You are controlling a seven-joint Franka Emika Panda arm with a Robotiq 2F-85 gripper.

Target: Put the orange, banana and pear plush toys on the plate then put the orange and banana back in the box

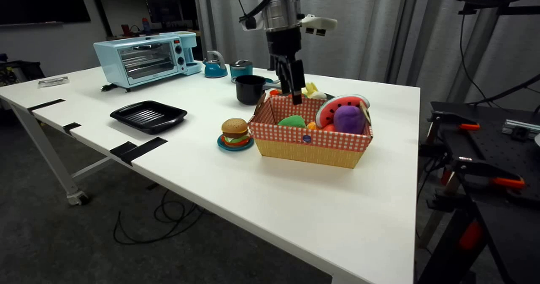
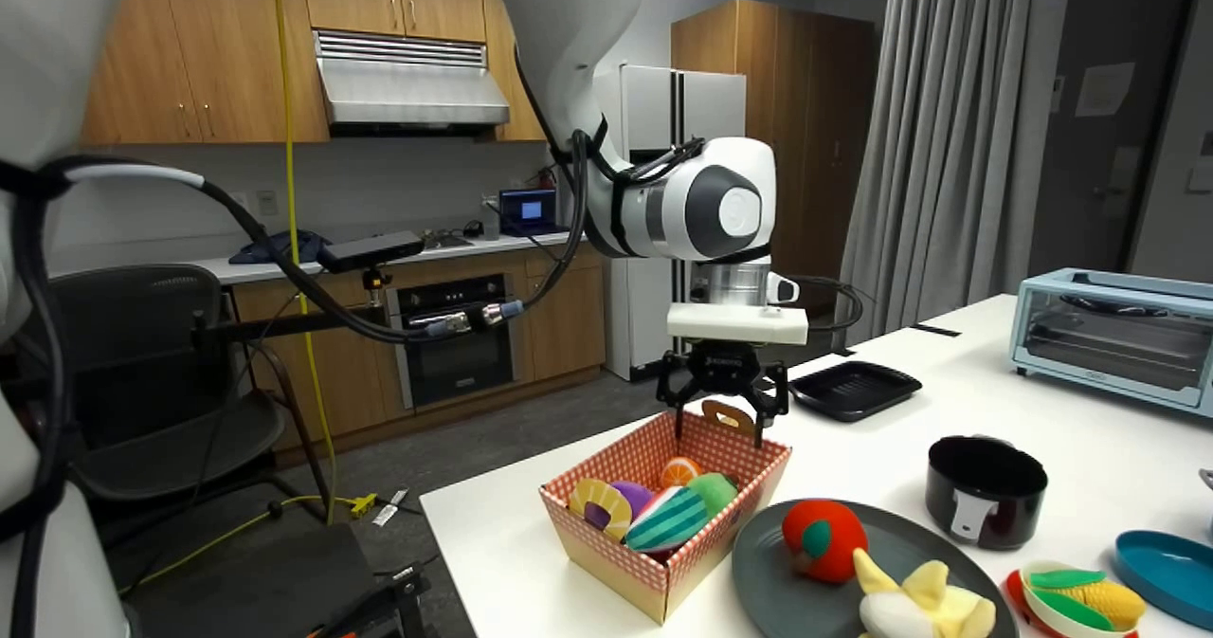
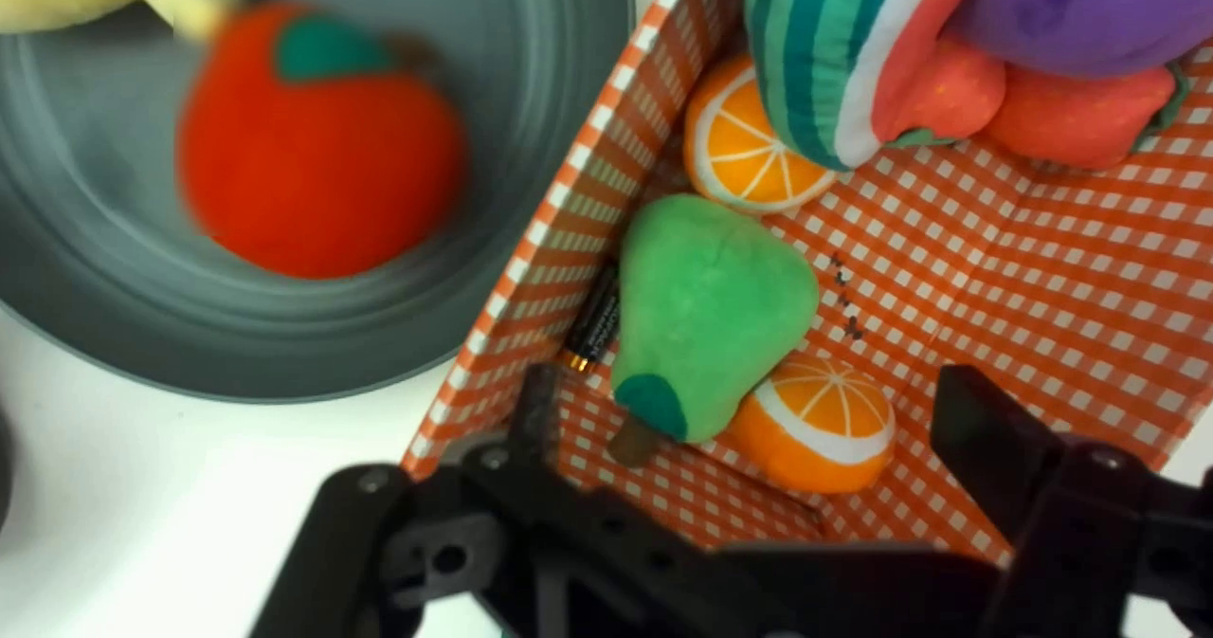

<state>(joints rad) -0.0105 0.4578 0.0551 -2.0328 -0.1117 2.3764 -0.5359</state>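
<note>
My gripper (image 3: 748, 391) is open and empty above the red-checked box (image 2: 616, 572); it also shows in both exterior views (image 1: 292, 94) (image 2: 718, 429). The green pear (image 3: 711, 306) lies in the box, its stem toward the gripper. An orange plush (image 3: 820, 425) with a slice face touches the pear and lies below the jaws' gap. Another orange slice plush (image 3: 753, 145) lies partly under the watermelon. The dark grey plate (image 2: 763, 572) stands beside the box. On it are a peeled banana (image 2: 929, 605) and a round red-orange fruit (image 2: 824, 538) with a green leaf.
A watermelon slice (image 3: 824, 60), a purple plush (image 3: 1071, 12) and strawberries share the box. A black and gold cylinder (image 3: 595, 316) lies by the pear. A black pot (image 2: 986, 491) and corn bowl (image 2: 1080, 600) stand past the plate. A burger (image 1: 235, 132) sits beside the box.
</note>
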